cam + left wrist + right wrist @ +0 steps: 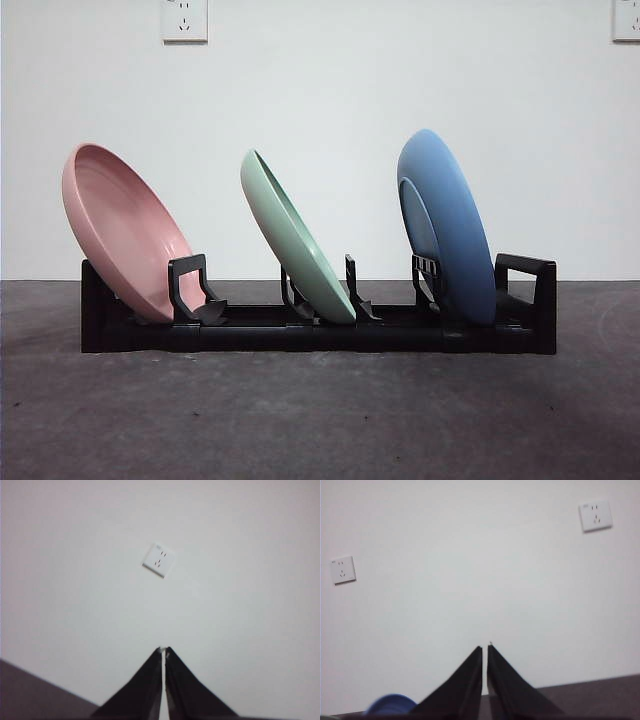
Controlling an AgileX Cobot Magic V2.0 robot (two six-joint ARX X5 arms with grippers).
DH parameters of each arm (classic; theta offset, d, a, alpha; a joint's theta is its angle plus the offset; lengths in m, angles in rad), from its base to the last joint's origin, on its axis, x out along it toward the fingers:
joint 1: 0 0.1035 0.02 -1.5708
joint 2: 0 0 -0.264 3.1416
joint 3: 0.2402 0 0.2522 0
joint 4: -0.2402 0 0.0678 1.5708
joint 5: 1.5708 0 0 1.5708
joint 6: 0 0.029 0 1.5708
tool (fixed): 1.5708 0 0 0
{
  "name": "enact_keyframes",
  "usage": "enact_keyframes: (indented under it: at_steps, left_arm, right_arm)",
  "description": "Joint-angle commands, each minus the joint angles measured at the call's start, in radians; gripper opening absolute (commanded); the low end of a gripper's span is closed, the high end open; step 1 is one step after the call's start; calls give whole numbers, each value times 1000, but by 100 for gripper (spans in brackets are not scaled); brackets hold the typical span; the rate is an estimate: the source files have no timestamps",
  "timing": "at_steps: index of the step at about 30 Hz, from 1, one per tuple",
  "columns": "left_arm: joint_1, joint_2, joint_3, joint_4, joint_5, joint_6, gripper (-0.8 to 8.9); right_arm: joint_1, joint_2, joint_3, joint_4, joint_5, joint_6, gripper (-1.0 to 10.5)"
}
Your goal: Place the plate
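Three round plastic plates, pink, pale green and blue, lean in the black slotted rack across the middle of the front view. Both the left gripper and right gripper are clenched on nothing, aimed at the white wall. The placing looks finished; any retreat should stay high, clear of the plate rims.

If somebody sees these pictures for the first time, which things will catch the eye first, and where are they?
Three plates standing tilted in a black rack on the dark table draw the eye: a pink plate at the front view's left end, a green plate in the middle, a blue plate at the right end. Both the left gripper and the right gripper are shut, empty, facing the white wall.
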Motion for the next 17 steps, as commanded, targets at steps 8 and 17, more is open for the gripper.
enact_keyframes:
  at_steps: [8, 17]
  left_arm:
    - [0, 137, 420, -465, 70, 8, 10]
    - [-1, 411, 762, -824, 241, 108, 10]
  right_arm:
    - [-1, 163, 382, -412, -35, 62, 15]
    - [-1, 491, 744, -737, -315, 58, 15]
